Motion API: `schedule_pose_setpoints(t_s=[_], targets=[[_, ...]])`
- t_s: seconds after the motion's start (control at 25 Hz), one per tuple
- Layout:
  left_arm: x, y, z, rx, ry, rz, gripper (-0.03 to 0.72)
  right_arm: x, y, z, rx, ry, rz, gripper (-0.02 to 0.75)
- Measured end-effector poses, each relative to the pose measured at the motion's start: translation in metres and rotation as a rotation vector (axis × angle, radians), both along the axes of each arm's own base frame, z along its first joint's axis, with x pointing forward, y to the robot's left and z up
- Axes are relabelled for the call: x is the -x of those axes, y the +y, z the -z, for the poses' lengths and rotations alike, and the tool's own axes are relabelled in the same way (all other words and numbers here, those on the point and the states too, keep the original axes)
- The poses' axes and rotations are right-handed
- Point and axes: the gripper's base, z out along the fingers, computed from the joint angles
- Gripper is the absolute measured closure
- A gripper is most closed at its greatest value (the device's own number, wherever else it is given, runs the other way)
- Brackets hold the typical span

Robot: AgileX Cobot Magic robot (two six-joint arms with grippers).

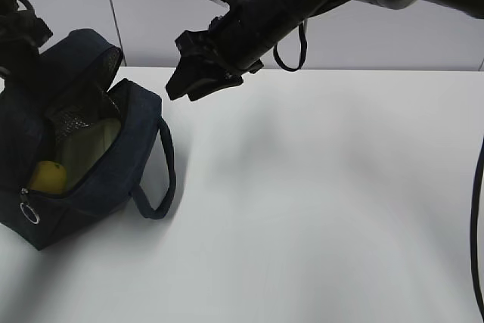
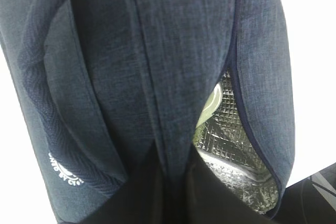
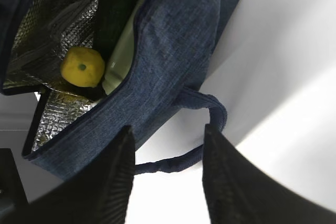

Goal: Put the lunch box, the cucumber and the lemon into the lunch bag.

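Right pincer (image 1: 198,73) hovering above the counter (image 1: 325,202), angled down toward the lunch bag (image 1: 113,179), jaws apart, empty. Left pincer pinching the bag's lid fabric, holding it open. Lemon (image 3: 82,66) and lunch box (image 3: 122,51) inside; cucumber not discernible.

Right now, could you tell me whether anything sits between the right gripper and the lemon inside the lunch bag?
Nothing visible does. The right gripper is empty, fingers apart above the counter beside the lunch bag, whose top gapes open. The lemon lies uncovered inside, beside the lunch box.
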Motion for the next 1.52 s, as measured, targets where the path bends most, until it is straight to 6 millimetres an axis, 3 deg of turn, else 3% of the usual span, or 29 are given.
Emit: schedule_pose_setpoints(t_s=[0.44,0.8,1.24,1.28,1.32,1.52], targets=[[0.0,0.0,0.0,0.002,0.0,0.0,0.686,-0.006,-0.003,0.0,0.036,-0.067,0.037,0.44],[0.0,0.0,0.0,0.001,0.0,0.001,0.686,0.001,-0.004,-0.058,0.005,-0.318,0.098,0.489],[0.0,0.0,0.0,0.001,-0.001,0.004,0.686,0.02,-0.026,-0.09,0.015,-0.553,0.241,0.514],[0.0,0.0,0.0,0.001,-0.001,0.003,0.686,0.023,-0.03,-0.09,0.018,-0.574,0.258,0.514],[0.0,0.0,0.0,0.001,-0.001,0.003,0.686,0.027,-0.033,-0.087,0.027,-0.581,0.269,0.455],[0.0,0.0,0.0,0.001,-0.001,0.003,0.686,0.046,-0.044,-0.069,0.036,-0.565,0.299,0.506]])
